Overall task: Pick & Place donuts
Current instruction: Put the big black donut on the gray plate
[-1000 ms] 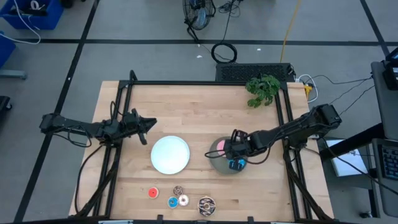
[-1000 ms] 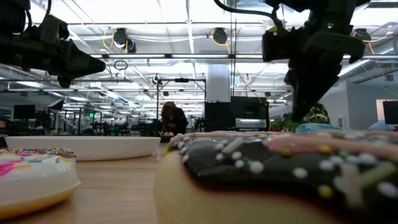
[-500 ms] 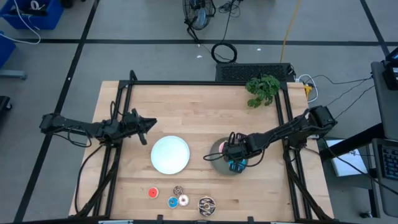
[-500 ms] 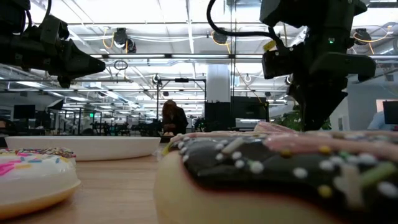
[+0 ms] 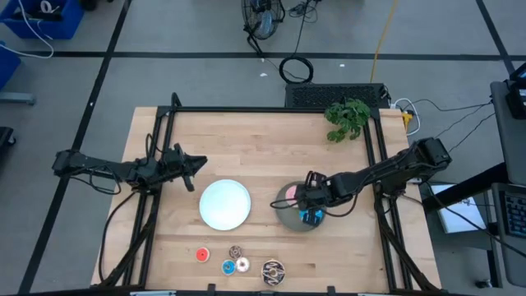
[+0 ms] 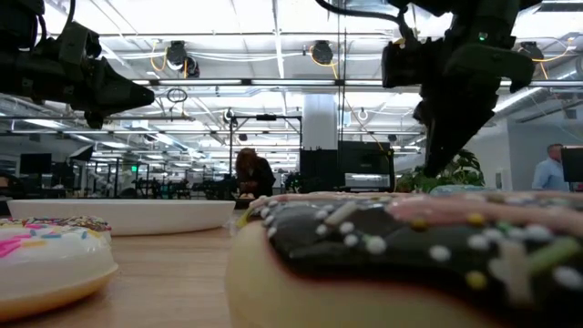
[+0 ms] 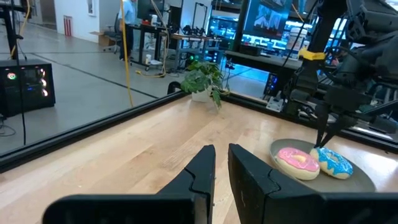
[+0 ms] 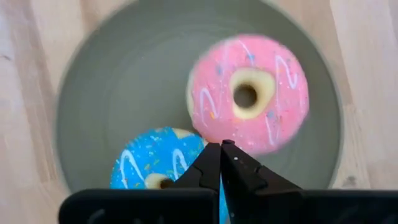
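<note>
Two donuts sit side by side in the grey plate (image 8: 93, 87): the pink donut (image 8: 249, 93) and the blue donut (image 8: 155, 163). The right gripper (image 8: 220, 155) hangs over them, pointing straight down, with its fingers pressed together (they seem to hold nothing). Its arm is bent low across the worktop (image 5: 246, 140). The left gripper (image 5: 196, 164) waits above the left side, reaching flat toward the middle, fingers nearly shut. Smaller donuts (image 5: 234, 261) lie near the front edge.

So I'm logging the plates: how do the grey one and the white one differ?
The grey plate holds a pink donut and a blue donut; the white plate holds none. The right gripper hangs over the grey plate; nothing is above the white one. Both are round and sit on the table.
</note>
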Tool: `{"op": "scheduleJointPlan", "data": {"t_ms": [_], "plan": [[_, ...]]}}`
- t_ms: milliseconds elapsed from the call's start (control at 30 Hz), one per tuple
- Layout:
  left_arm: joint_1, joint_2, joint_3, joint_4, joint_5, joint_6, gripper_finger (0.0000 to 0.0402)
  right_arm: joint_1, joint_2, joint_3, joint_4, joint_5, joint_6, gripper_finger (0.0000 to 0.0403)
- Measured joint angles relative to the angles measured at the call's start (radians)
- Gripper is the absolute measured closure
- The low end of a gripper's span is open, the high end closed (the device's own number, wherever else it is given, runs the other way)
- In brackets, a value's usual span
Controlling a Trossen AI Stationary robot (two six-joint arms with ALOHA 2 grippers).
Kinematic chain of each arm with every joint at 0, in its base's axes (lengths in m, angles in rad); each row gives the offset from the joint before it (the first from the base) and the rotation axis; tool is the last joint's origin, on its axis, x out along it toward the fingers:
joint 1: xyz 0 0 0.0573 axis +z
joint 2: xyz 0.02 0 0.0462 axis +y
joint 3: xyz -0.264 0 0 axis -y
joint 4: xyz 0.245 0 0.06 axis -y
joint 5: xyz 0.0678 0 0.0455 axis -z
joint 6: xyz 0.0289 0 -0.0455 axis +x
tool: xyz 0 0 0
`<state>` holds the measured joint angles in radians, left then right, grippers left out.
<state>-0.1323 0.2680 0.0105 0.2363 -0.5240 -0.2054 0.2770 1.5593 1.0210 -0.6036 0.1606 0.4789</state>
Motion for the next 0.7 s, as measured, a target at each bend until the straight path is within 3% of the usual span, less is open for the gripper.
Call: {"op": "scheduleJointPlan", "data": {"t_ms": [233, 500, 700], "plan": [[0.0, 0.0, 0.0, 0.0, -0.001, 0.0, 0.035, 0.075, 0.0, 0.053, 0.237, 0.018, -0.126, 0.0402], [0.0, 0.0, 0.0, 0.0, -0.001, 0.0, 0.035, 0.184, 0.033, 0.254, 0.151, -0.005, -0.128, 0.0403], [0.0, 0.0, 0.0, 0.002, -0.001, 0.0, 0.035, 0.264, 0.2, 0.468, 0.093, -0.036, -0.147, 0.0403]]}}
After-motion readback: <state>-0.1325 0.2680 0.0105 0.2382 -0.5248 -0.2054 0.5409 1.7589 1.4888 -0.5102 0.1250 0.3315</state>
